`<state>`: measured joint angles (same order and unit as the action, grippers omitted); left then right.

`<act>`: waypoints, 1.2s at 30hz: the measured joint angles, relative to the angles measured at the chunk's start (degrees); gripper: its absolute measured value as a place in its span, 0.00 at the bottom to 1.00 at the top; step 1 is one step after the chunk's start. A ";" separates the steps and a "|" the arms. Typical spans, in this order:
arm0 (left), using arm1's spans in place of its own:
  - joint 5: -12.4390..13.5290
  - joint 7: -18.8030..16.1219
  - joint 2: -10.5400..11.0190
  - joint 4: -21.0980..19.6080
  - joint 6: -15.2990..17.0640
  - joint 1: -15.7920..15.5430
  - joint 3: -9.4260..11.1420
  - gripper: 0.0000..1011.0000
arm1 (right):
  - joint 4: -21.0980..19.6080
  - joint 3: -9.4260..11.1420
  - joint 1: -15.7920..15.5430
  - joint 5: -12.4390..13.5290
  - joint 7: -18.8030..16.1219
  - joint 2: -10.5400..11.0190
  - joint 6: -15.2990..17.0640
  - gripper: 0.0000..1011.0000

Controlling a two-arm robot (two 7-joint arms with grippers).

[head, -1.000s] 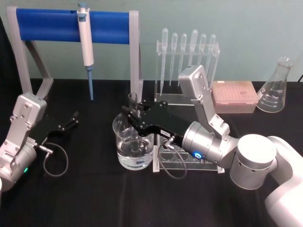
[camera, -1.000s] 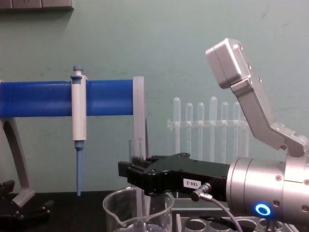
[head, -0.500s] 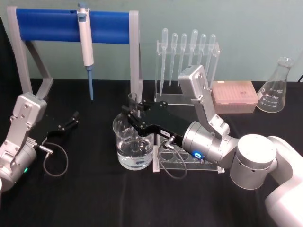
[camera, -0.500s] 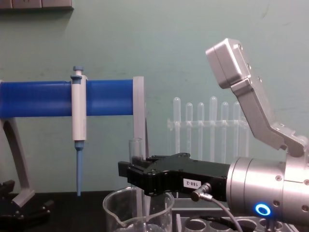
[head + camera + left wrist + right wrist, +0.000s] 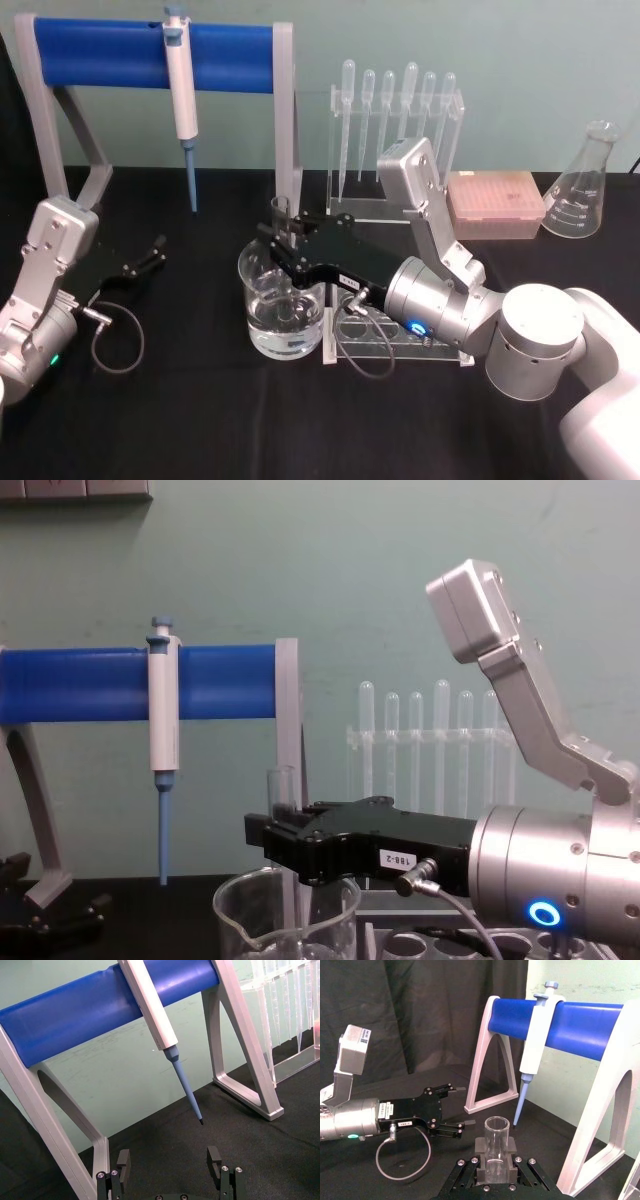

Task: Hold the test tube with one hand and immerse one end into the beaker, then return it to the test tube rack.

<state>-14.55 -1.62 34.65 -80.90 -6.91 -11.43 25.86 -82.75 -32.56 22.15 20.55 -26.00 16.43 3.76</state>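
Test tube [image 5: 281, 212]: slender clear glass cylinder

Blue and black against a pale green wall [image 5: 520, 50].
Blue bar [image 5: 100, 45], white pipettor [image 5: 185, 95] with blue tip, black cloth [image 5: 200, 420], pink box [image 5: 495, 205], clear test tube [image 5: 281, 210], black right gripper [image 5: 284, 238].
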 joint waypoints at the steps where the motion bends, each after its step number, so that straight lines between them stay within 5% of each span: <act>1: 0.00 0.00 0.00 0.00 0.00 0.00 0.00 0.99 | 0.00 0.00 0.00 0.00 0.00 0.00 0.00 0.22; 36: 0.00 0.00 0.00 0.00 0.00 0.00 0.00 0.99 | 0.00 0.00 0.00 0.00 0.00 0.00 0.00 0.22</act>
<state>-14.55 -1.62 34.65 -80.90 -6.91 -11.43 25.86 -82.75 -32.56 22.15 20.55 -26.00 16.43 3.75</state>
